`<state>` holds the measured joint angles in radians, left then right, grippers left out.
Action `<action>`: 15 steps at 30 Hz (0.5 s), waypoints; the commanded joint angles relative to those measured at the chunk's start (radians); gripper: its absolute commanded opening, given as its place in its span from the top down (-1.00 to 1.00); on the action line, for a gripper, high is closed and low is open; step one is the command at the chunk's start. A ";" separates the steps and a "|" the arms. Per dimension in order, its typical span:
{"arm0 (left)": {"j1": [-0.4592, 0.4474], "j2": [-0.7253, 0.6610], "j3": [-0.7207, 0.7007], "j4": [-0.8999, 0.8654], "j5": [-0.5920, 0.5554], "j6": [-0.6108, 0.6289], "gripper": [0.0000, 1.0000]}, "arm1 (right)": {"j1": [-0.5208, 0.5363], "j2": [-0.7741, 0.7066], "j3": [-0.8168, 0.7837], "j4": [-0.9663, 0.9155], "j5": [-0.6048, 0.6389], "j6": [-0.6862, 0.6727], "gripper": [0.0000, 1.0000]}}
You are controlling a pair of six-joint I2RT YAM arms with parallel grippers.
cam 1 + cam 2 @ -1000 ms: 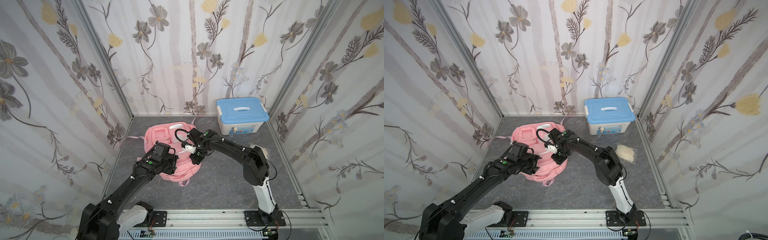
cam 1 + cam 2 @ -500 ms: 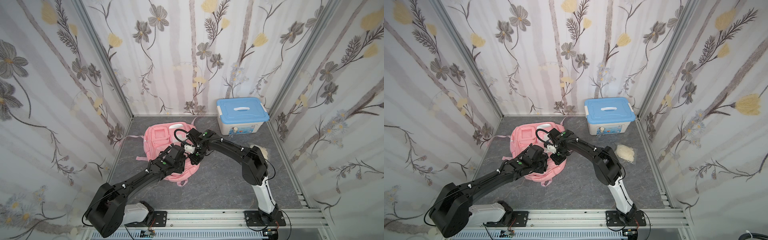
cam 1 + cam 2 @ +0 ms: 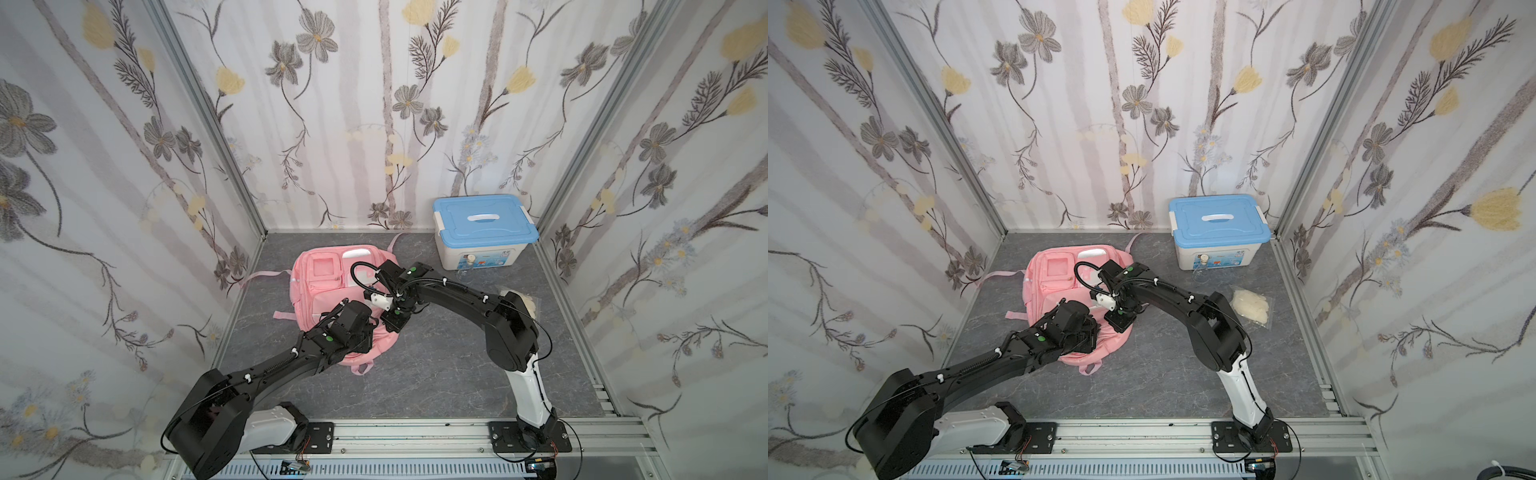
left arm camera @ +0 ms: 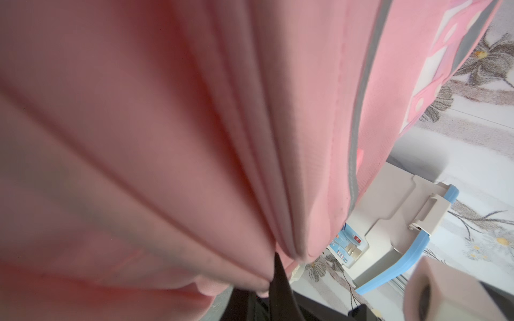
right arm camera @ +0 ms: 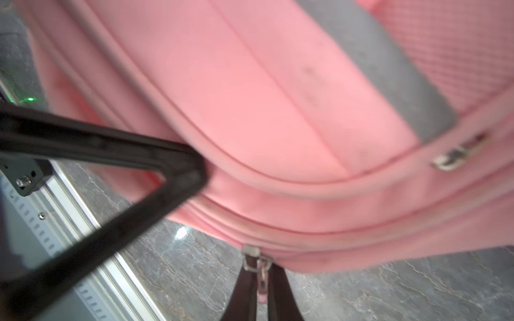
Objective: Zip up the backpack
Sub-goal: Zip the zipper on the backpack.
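A white plastic box [image 3: 453, 255] with a blue lid [image 3: 484, 218] is set in the far right corner of the grey marbled floor [image 3: 436, 365], close to the back wall. Part of this box [image 4: 389, 222] is also caught in the left wrist view. A clear bag [image 3: 1252, 309] of pale contents is laid flat nearer the front, apart from the box. The floor is enclosed by floral-papered walls [image 3: 353, 104], and an aluminium rail [image 3: 415, 430] is fixed along its front edge.

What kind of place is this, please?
Probably a staged robot test booth, not a home: floral wallpaper panels in aluminium framing, left arm and right arm bolted to a front rail.
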<state>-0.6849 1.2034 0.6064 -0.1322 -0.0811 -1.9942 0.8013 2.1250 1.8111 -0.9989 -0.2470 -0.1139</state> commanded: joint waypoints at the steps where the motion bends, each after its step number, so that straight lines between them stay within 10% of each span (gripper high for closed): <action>1: 0.014 -0.044 -0.019 -0.158 -0.011 -0.032 1.00 | -0.037 -0.009 -0.016 -0.033 0.191 -0.100 1.00; 15: 0.056 -0.076 0.051 -0.278 0.093 0.080 1.00 | -0.159 0.157 0.173 -0.032 0.400 -0.185 1.00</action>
<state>-0.6338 1.1339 0.6365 -0.2508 0.0307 -1.9255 0.6807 2.2505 1.9408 -0.9939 -0.0807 -0.2977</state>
